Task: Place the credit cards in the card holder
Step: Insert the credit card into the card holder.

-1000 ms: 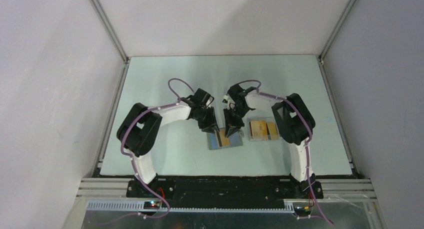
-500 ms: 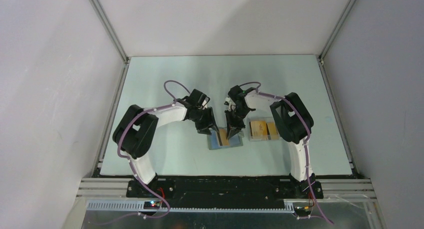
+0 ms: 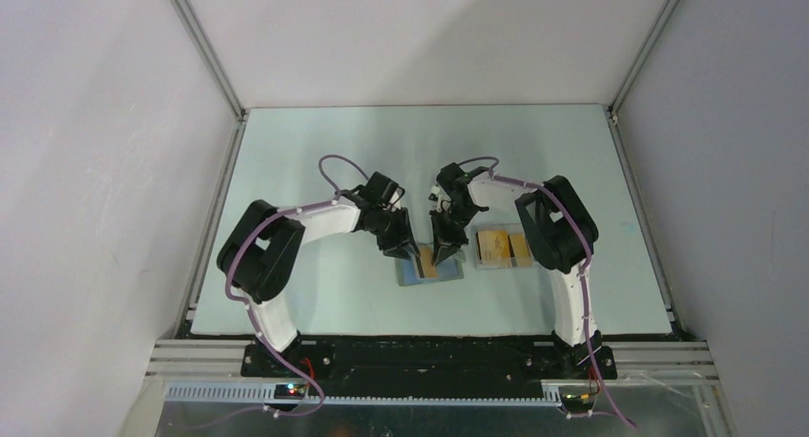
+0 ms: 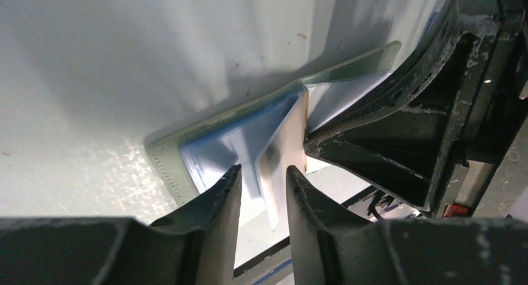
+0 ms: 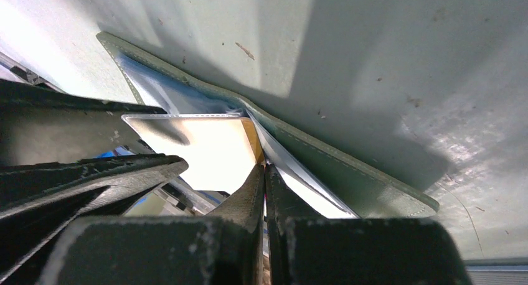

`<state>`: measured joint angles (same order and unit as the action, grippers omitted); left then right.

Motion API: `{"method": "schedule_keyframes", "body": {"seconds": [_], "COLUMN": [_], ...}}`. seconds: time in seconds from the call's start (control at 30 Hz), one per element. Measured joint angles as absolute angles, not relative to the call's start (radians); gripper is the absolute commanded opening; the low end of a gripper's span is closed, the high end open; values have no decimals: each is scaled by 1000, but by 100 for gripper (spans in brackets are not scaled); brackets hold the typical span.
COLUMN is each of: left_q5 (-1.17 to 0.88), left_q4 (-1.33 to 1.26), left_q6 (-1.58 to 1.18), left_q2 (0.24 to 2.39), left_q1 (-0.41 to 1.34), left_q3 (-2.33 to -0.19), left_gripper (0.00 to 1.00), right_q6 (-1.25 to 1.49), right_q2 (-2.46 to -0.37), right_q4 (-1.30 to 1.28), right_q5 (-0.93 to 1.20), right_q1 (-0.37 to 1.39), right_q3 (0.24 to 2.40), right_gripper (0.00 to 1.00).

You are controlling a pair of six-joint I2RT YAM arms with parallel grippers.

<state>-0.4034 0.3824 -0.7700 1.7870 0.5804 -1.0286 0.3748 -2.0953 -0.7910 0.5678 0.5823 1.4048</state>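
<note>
The grey-green card holder (image 3: 426,274) lies open on the table, its bluish clear sleeves showing in the left wrist view (image 4: 218,151) and its green edge in the right wrist view (image 5: 348,173). My right gripper (image 3: 442,255) (image 5: 264,167) is shut on an orange credit card (image 5: 251,134) that stands on edge at the holder's fold. My left gripper (image 3: 404,249) (image 4: 263,171) is open beside it, its fingers either side of a raised sleeve leaf (image 4: 283,148). More orange cards (image 3: 493,245) lie to the right.
A clear plastic tray (image 3: 503,266) holding the spare cards sits just right of the card holder, close to the right arm's elbow. Both grippers crowd together over the holder. Grey walls close in the table on the left, right and back.
The left arm's elbow has shifted slightly to the left and then a little back to the right. Both grippers stay at the card holder, and the right gripper keeps hold of the card.
</note>
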Motion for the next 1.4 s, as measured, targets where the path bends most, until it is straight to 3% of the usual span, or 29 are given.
{"method": "schedule_keyframes", "body": {"seconds": [0.13, 0.23, 0.3, 0.5, 1.4], "left_q5": [-405, -404, -405, -406, -99], "left_q4": [382, 383, 382, 394, 962], "left_q6": [-774, -780, -788, -785, -602], "left_q2": [1787, 1787, 1787, 1784, 1848], "left_q1": [594, 595, 595, 591, 604], "left_q3": [-1029, -1029, -1029, -1043, -1431], "left_gripper": [24, 3, 0, 0, 0], "right_q6": [374, 374, 374, 373, 369], "right_q2": [-2096, -2096, -2096, -2085, -2050], "right_q4": [-791, -790, -789, -787, -787], "right_q5": [574, 577, 580, 574, 537], "right_q1": [578, 574, 572, 565, 543], "right_q3": [1405, 1405, 1405, 1405, 1405], "right_gripper": [6, 10, 11, 15, 18]}}
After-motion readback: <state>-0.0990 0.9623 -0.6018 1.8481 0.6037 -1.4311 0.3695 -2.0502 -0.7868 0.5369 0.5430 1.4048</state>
